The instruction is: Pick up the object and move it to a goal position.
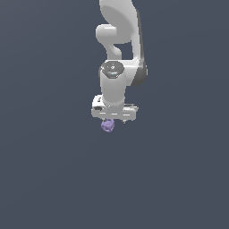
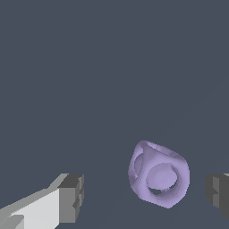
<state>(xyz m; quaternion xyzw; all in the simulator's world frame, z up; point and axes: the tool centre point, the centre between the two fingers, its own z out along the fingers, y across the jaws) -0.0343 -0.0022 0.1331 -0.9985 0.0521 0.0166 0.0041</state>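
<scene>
The object point(image 1: 107, 126) is a small lavender-purple knobbly lump with a round hole. In the exterior view it shows just under the white hand of my gripper point(image 1: 112, 121), which points straight down. In the wrist view the object point(image 2: 159, 175) lies between the two dark finger pads point(image 2: 72, 197), nearer to one pad than to the other. A gap shows on each side of it, so neither pad touches it. The gripper point(image 2: 145, 197) is open above the lump. Whether the lump rests on the dark surface I cannot tell.
A plain dark grey-blue surface point(image 1: 53, 179) fills both views. The white arm point(image 1: 118, 40) rises above the hand at the top middle of the exterior view. No goal marker shows.
</scene>
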